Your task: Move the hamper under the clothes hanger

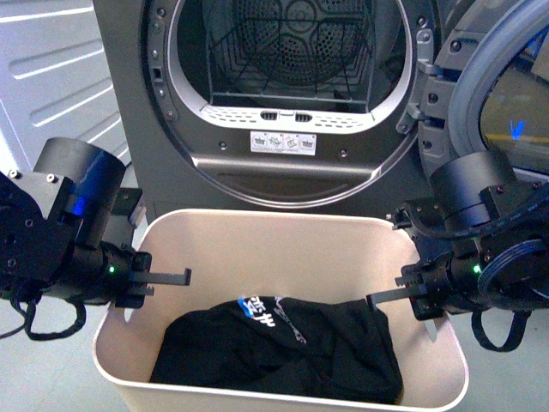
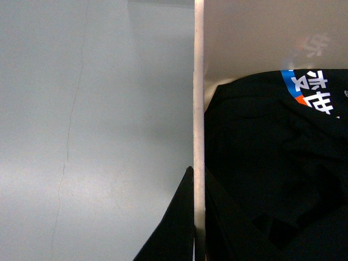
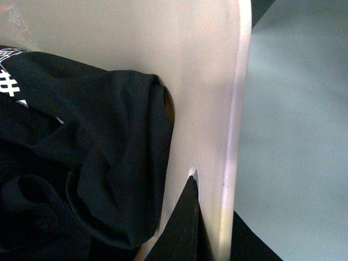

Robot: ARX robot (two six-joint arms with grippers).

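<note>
One hamper point(image 1: 257, 236), one black garment point(image 1: 283, 348), one dryer point(image 1: 137, 103) and two grippers, left gripper point(image 1: 144, 279) and right gripper point(image 1: 413, 296), are showing.

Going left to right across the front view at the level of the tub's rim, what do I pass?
Left gripper on the left wall of the hamper → black garment lying inside it → right gripper on the right wall. The dryer behind spans most of the width, so it is left out.
</note>
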